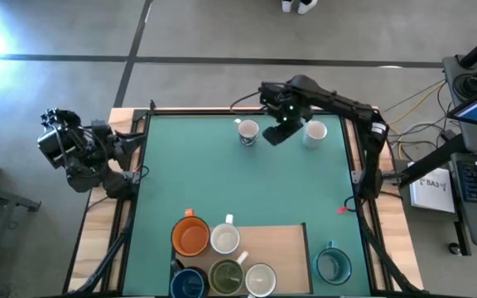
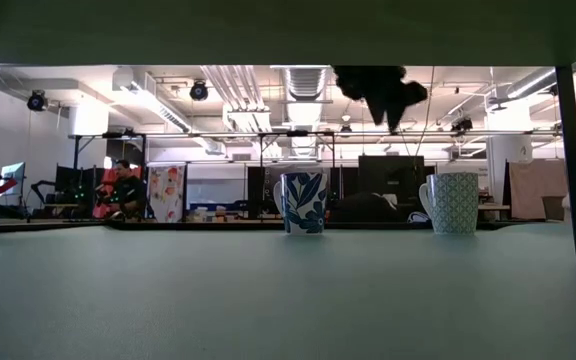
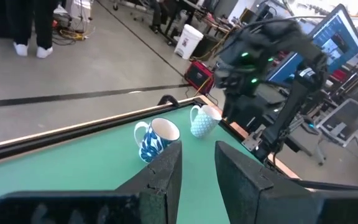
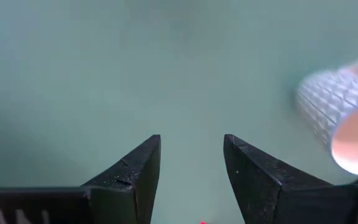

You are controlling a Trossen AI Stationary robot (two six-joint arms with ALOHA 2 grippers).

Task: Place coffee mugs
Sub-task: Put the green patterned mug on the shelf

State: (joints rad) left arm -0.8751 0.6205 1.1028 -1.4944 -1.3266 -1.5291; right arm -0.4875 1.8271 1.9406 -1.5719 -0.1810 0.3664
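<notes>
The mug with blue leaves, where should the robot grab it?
Probably by the rim. The blue-leaf mug stands upright with its mouth open upward, so the right gripper, open beside it, could come from above and pinch the wall, away from the handle.

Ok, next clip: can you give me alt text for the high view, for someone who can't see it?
Overhead, the right gripper hovers open over the green table's far edge between two white patterned ceramic mugs. Five more mugs cluster at the near edge by a wooden board, a teal one apart; the left gripper waits at the table's left edge.
</notes>
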